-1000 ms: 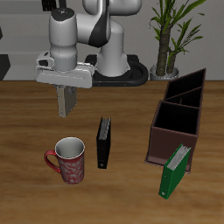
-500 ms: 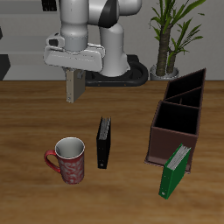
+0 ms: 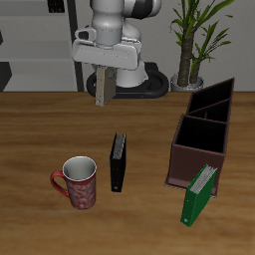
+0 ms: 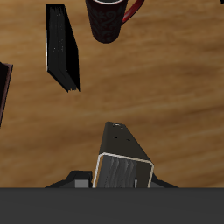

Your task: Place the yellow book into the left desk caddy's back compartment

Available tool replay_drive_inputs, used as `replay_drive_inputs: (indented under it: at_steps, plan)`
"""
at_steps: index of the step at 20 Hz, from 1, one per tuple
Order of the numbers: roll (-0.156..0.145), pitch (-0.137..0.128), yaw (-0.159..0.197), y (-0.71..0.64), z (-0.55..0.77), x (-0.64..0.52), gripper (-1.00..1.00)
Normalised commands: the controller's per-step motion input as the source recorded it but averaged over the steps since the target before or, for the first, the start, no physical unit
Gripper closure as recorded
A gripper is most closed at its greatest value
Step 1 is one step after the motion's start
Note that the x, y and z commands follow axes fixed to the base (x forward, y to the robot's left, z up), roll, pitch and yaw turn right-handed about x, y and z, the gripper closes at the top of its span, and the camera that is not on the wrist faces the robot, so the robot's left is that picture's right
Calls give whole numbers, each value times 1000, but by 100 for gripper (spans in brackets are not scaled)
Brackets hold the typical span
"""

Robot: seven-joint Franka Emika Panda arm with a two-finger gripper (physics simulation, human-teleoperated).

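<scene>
My gripper [image 3: 104, 78] is shut on the yellow book [image 3: 103, 88], which hangs upright from it high above the table, far back near the robot's base. In the wrist view the book [image 4: 122, 157] shows tan covers and a grey page block between the jaws. The left desk caddy [image 3: 204, 129], a long dark brown box with slanted black partitions, stands well to the side of the gripper; its edge shows in the wrist view [image 4: 3, 92]. Its back compartment [image 3: 217, 97] is open.
A slim black book [image 3: 119, 161] lies mid-table, also in the wrist view [image 4: 61, 48]. A red mug [image 3: 78, 181] stands near the front, seen in the wrist view too [image 4: 109, 17]. A green-and-white book [image 3: 199, 194] stands upright just in front of the caddy's front end. A potted plant [image 3: 194, 40] stands behind.
The gripper has carried the yellow book sideways toward the caddy's side and farther back, rising a little. The things on the table have not moved.
</scene>
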Motion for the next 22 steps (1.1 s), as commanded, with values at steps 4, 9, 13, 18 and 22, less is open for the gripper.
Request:
replay_drive_inputs:
  at_steps: [4, 9, 13, 18, 22]
  plan:
    - [-6, 23, -50, 377, 104, -74, 100]
    - [48, -1, -68, 528, 191, -146, 100]
    - [67, 14, -26, 590, 91, -157, 100]
    - [48, 7, -30, 494, 8, -159, 100]
    - [46, 35, -6, 344, -40, -35, 100]
